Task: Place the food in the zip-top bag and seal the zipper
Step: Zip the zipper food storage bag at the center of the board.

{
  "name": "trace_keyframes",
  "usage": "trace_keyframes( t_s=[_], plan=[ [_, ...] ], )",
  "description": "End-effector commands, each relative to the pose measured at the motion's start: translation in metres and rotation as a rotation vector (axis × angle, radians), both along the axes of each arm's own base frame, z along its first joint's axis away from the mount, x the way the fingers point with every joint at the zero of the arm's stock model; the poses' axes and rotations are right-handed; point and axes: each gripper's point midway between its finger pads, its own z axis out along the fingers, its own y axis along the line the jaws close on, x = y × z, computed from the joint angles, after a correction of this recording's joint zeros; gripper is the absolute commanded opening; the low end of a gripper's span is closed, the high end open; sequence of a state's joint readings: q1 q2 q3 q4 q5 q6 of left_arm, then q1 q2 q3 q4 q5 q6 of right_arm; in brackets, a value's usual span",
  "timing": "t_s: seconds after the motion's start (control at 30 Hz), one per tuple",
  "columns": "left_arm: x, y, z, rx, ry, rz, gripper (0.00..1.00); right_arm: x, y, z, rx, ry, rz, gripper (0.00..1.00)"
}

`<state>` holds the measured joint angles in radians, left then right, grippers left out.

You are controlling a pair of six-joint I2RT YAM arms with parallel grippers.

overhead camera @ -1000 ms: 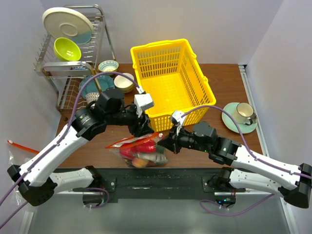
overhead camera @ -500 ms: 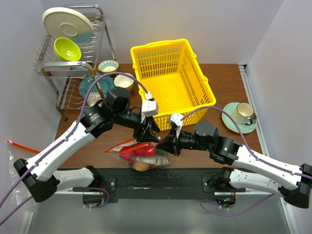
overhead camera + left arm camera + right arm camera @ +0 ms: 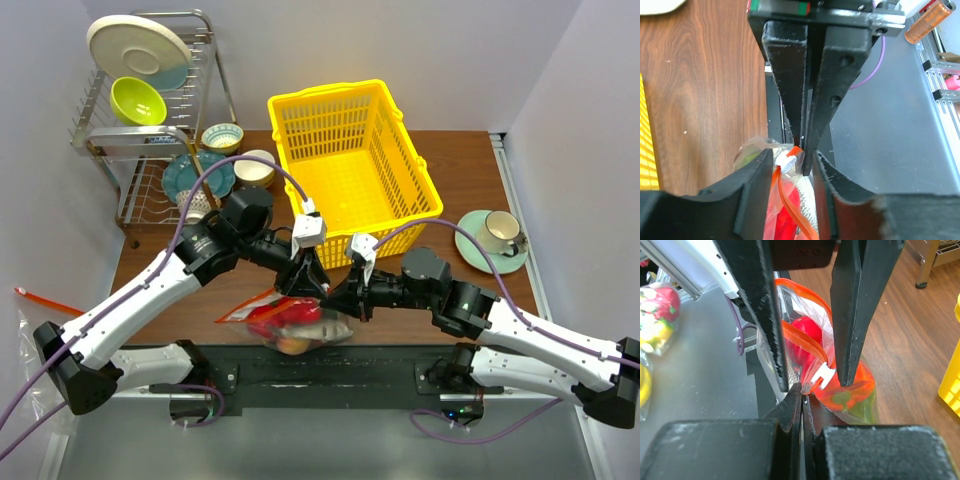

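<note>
The zip-top bag (image 3: 300, 328) hangs from my right gripper above the table's near edge, holding the food: a red piece (image 3: 283, 318) and a peach piece (image 3: 293, 346) show through it. My right gripper (image 3: 338, 300) is shut on the bag's end corner beside the zipper (image 3: 805, 342); its tips (image 3: 802, 390) meet there. My left gripper (image 3: 308, 285) is open, with one finger on each side of the zipper's white end piece (image 3: 786, 162), which sits between its fingers (image 3: 757, 190). In the right wrist view the white end piece (image 3: 825, 375) sits just past my shut tips.
A yellow basket (image 3: 350, 160) stands behind the grippers. A dish rack (image 3: 150, 100) with a plate and a green bowl is at the back left, with bowls (image 3: 255, 168) beside it. A cup on a saucer (image 3: 495, 238) is at the right. Another flat bag's orange strip (image 3: 45, 300) shows at the far left.
My left gripper has moved right and toward the near edge, closing in on my right gripper over the bag's zipper. The bag has shifted slightly toward the near edge.
</note>
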<state>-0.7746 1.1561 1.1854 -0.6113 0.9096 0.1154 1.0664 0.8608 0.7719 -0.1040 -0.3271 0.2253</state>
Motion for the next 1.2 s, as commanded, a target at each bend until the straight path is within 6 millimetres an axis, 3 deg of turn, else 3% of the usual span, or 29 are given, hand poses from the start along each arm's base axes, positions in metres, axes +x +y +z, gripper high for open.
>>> trace_keyframes(
  t_s=[0.0, 0.3, 0.77, 0.93, 0.97, 1.03, 1.17],
  plan=[
    [0.0, -0.003, 0.006, -0.039, -0.026, -0.012, 0.37, -0.002, 0.002, 0.049, 0.125, -0.082, 0.023, 0.0],
    [0.002, 0.003, 0.003, -0.011, -0.022, 0.031, 0.04, 0.002, -0.002, 0.046, 0.121, -0.077, -0.012, 0.0],
    [0.004, 0.012, 0.016, -0.023, -0.029, 0.134, 0.0, 0.032, -0.013, 0.028, 0.068, -0.024, -0.222, 0.0],
    [0.004, 0.015, 0.014, -0.013, -0.021, 0.151, 0.0, 0.039, -0.016, 0.033, 0.095, -0.013, -0.277, 0.0],
    [0.005, 0.014, 0.014, -0.018, -0.029, 0.157, 0.0, 0.039, -0.017, 0.035, 0.101, -0.014, -0.278, 0.03],
    [0.003, 0.016, 0.014, -0.021, -0.009, 0.169, 0.0, 0.038, -0.017, 0.036, 0.103, -0.022, -0.273, 0.2],
    [0.001, 0.015, 0.016, -0.032, -0.004, 0.156, 0.0, 0.036, -0.015, 0.036, 0.092, -0.038, -0.246, 0.27]
  ],
)
